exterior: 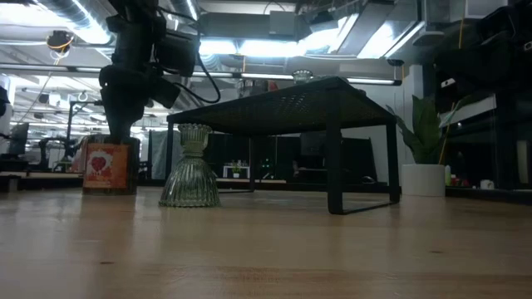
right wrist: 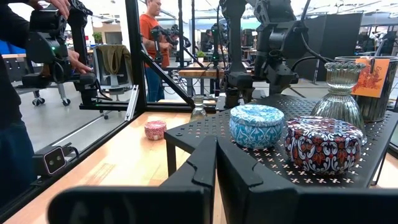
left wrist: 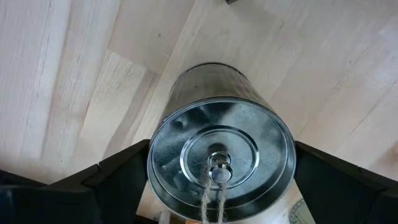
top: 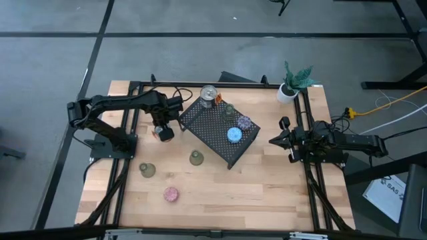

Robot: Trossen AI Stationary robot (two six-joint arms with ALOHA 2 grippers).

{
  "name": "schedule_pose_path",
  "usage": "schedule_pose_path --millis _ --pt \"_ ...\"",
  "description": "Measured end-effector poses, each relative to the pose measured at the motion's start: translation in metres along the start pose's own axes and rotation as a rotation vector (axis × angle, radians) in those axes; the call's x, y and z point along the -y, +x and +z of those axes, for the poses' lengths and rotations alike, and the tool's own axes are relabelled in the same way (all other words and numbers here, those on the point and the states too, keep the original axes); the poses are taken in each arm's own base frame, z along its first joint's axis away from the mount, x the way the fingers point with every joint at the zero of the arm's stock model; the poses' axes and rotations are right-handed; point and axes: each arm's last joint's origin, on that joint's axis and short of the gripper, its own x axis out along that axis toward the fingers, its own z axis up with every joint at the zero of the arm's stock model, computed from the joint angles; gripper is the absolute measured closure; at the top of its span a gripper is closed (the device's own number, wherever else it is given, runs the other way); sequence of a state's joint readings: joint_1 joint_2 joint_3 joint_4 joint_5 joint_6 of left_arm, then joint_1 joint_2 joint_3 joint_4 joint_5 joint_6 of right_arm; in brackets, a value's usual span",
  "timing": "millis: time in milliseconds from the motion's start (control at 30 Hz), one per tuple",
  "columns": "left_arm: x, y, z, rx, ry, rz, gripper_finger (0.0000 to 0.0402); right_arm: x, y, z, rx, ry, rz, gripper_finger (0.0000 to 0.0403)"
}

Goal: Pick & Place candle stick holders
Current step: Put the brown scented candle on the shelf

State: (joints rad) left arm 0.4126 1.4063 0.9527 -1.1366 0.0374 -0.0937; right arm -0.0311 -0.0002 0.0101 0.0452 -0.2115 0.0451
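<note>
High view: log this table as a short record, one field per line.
rack: black mesh rack, mid-table
on rack: blue holder, purple holder, green glass holder, silver-lidded tin
on table: near green holder, far-left green holder, pink holder
left gripper: around a red-labelled tin, left of the rack
right gripper: fingers shut, empty, at the table's right side
plant pot: corner beyond the right arm
</note>
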Motion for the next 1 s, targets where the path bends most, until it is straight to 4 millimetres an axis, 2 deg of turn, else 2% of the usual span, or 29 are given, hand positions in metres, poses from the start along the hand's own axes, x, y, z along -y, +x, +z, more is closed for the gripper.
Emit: schedule_pose_path --millis 433,1000 --pt "0.0 -0.006 -0.004 -0.058 0.0 -0.001 0.0048 0.0 0.0 0.0 0.0 0.0 0.0 0.0387" --pt "0.001 -0.05 -0.002 -0.072 0.015 0.007 0.0049 0.0 0.0 0.0 0.0 0.0 0.0 0.0387"
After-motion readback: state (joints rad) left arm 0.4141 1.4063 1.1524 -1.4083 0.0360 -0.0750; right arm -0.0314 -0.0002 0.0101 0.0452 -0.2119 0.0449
